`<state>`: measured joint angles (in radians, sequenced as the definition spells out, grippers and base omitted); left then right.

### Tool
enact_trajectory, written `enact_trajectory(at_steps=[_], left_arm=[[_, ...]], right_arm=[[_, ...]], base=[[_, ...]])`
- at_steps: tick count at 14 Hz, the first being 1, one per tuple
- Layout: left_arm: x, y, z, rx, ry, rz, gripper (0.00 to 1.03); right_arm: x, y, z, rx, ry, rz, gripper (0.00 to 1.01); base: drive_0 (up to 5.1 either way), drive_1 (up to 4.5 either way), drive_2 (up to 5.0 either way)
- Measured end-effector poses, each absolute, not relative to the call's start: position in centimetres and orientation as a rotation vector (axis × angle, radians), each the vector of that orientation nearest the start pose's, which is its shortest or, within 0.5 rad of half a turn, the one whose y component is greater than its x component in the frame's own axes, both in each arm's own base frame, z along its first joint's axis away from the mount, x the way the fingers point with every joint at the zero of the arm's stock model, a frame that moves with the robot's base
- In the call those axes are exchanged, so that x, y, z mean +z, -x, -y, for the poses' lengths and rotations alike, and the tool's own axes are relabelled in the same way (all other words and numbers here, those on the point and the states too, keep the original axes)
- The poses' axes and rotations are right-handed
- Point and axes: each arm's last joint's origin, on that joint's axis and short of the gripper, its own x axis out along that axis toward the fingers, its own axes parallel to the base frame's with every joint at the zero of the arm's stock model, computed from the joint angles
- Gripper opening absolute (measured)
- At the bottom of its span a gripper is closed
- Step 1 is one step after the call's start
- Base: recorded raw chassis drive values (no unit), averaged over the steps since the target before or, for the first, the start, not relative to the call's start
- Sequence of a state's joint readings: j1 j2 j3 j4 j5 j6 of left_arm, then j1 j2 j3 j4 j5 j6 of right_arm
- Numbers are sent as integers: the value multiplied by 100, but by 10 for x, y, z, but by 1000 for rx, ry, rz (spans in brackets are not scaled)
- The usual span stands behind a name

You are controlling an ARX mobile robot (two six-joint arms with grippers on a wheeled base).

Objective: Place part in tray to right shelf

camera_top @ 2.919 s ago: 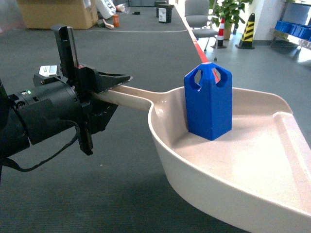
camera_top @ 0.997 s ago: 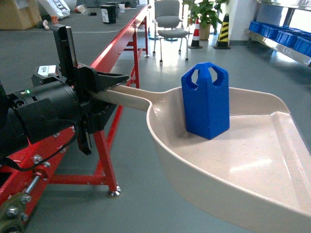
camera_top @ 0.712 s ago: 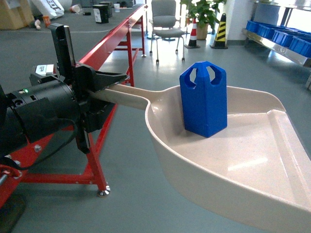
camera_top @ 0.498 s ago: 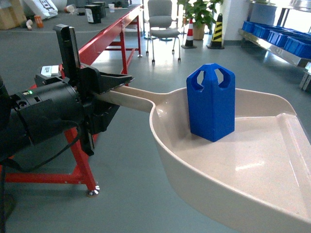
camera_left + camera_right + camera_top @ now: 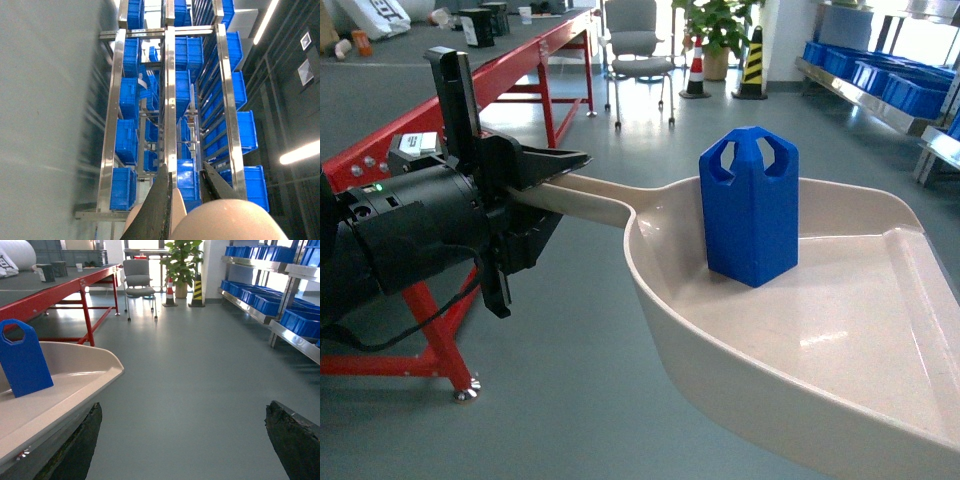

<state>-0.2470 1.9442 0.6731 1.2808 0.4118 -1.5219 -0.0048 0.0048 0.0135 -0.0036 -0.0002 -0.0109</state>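
Carrying the tray (image 5: 840, 330) by its handle, left gripper (image 5: 545, 185) clamped tight. Right gripper (image 5: 185, 440) hangs spread wide, empty. Part (image 5: 749, 204) stands upright, loose, near the back wall. One jerky turn toward the shelf (image 5: 280, 305) and it probably topples or slides out the mouth.

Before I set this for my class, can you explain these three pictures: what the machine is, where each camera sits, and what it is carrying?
It is a wheeled robot with two arms. The head camera looks forward: the black left tool is clamped on the long handle of a beige plastic dustpan-shaped tray, held above the floor. A small bright blue plastic block stands upright in it. The left wrist camera looks past the tray's handle at steel racks of blue crates. The right wrist camera shows the right tool open and empty, beside the tray.
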Motion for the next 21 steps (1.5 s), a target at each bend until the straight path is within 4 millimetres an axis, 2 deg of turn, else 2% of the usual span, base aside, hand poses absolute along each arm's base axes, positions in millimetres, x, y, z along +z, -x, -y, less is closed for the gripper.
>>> enact_trajectory(at_steps=[3,6,21], left_arm=[[134,-326,99,-556,1457,-508,13],[134,-327,95,-537,1463,-489,13],[133,-327,94,-530,1461,-495,13]], right_arm=[[168,-97,1,-8,11,8,98],[168,-97,1,-8,11,7,98],[168,-97,1,-8,11,9,98]], base=[[0,0,0],[0,0,0],[9,443,-424]])
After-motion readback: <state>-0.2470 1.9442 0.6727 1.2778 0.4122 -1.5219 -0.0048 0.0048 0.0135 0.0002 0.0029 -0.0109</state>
